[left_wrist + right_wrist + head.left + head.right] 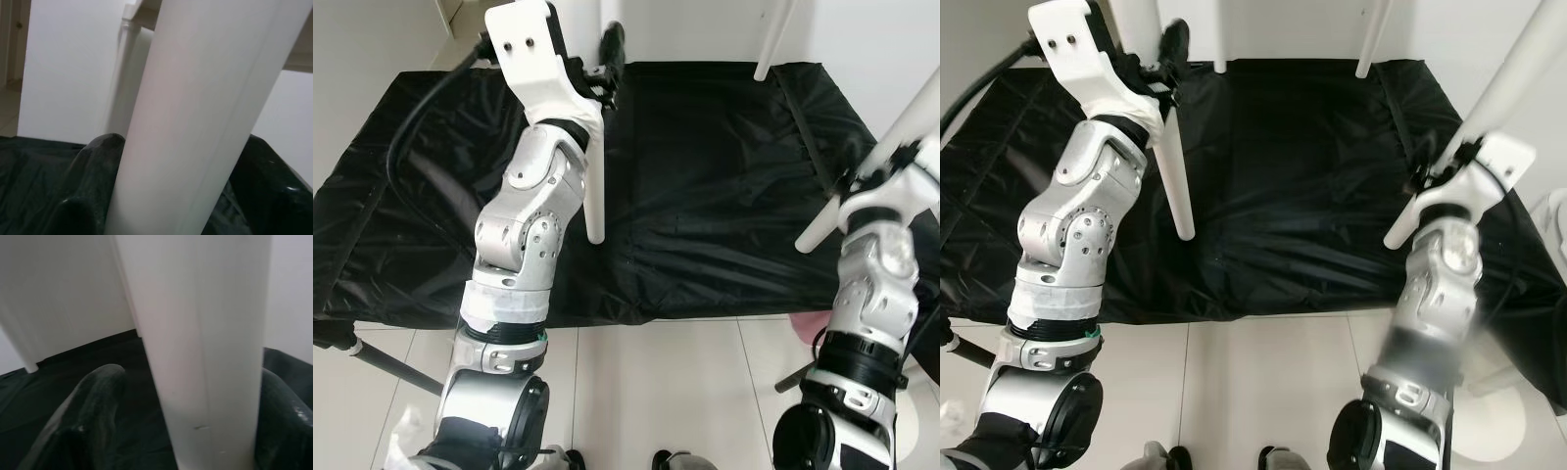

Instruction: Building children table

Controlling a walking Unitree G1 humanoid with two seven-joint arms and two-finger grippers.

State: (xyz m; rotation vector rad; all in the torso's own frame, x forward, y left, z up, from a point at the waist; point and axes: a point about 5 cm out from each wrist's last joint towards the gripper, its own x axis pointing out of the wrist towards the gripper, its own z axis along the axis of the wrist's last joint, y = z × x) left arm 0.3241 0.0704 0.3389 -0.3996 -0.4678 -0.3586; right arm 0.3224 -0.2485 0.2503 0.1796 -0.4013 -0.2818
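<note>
A white children's table stands over a black sheet (715,196), and its legs reach down into view. My left gripper (605,70) is raised high and shut on the front left leg (595,196). In the left wrist view, black fingers (90,186) flank that leg (195,122) on both sides. My right gripper (1435,174) is open around the slanting front right leg (1503,83), a short way above its foot. The right wrist view shows that leg (205,357) between its open fingers (88,416). Two rear legs (1371,39) stand at the sheet's far edge.
The black sheet covers a low platform whose front edge meets light floor tiles (656,392). A dark rod (382,360) lies at the lower left. A pink object (808,328) sits on the floor by my right arm. White walls close the far side.
</note>
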